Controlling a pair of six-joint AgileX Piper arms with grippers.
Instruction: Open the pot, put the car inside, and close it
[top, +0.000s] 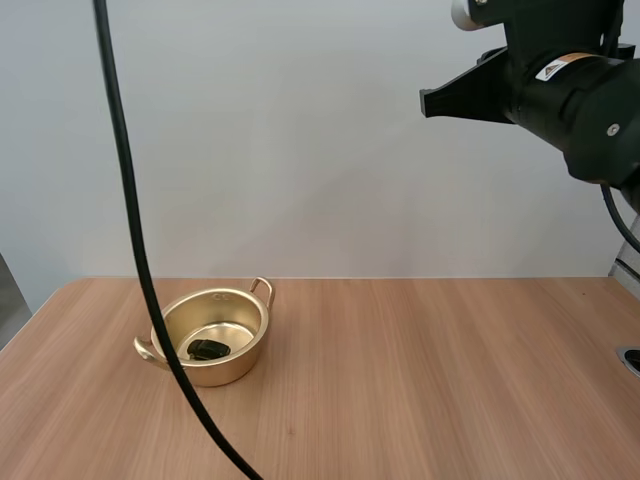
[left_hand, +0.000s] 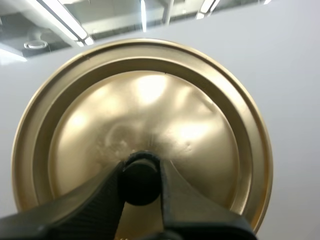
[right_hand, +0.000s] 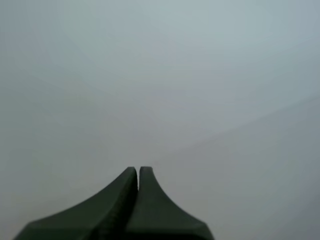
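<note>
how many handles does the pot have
2: one handle on the far right rim of the pot, the other on its near left rim. None looks hidden.

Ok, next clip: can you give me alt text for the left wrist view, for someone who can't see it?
The left gripper is pinched shut on the black knob of a gold pot lid. The lid's round, shiny, slightly dented top face is turned toward the camera, with its raised rim visible most of the way around.
</note>
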